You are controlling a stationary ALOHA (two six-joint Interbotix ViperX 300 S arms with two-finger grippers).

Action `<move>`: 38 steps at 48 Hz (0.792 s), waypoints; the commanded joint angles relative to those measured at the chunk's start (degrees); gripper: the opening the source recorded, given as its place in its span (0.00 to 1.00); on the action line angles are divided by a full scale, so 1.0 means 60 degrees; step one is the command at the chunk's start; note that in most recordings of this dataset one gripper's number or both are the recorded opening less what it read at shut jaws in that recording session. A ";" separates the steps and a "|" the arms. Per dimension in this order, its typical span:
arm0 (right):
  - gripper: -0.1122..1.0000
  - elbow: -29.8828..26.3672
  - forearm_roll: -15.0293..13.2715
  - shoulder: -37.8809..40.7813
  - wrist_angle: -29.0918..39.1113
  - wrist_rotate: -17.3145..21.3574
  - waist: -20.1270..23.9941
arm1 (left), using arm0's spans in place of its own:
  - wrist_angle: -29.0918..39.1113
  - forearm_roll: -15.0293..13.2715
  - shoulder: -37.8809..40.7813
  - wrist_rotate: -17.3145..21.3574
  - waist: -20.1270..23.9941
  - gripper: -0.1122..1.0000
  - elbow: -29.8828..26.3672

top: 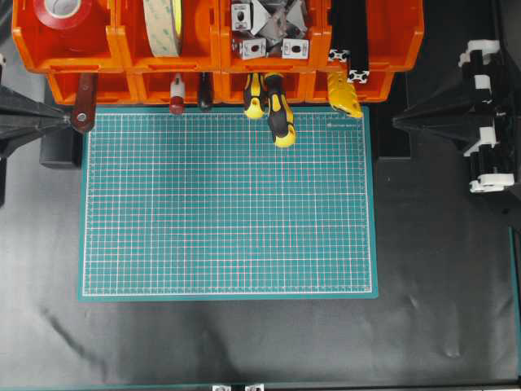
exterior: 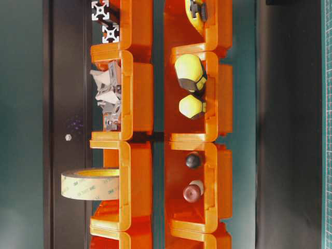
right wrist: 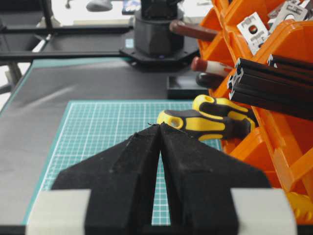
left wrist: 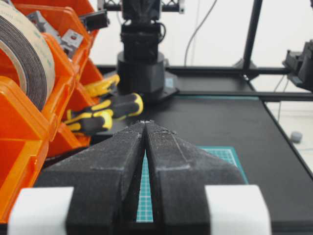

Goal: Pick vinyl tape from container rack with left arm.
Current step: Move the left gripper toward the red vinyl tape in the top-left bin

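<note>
The red vinyl tape (top: pixel 65 10) lies flat in the top-left bin of the orange container rack (top: pixel 114 49), partly cut off by the upper edge of the overhead view. My left gripper (top: pixel 63 120) sits at the left edge of the mat, below and in front of that bin, with its pointed black fingers shut on nothing. In the left wrist view its tips (left wrist: pixel 145 122) meet, and the rack (left wrist: pixel 19 147) is to their left; the vinyl tape does not show there. My right gripper (top: pixel 396 122) rests at the right, also shut (right wrist: pixel 160 126) and empty.
A green cutting mat (top: pixel 228 204) covers the table's middle. The rack also holds a beige tape roll (top: pixel 163 24), metal brackets (top: pixel 269 28), black extrusions (top: pixel 350 41) and yellow-black screwdrivers (top: pixel 277 114) reaching onto the mat. A brown tool handle (top: pixel 82 114) hangs right by my left fingertips.
</note>
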 commanded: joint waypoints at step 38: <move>0.10 -0.0571 0.0308 -0.0366 0.0571 0.1230 0.0000 | 1.1279 0.0762 0.2681 -0.0439 0.0513 0.10 -0.8101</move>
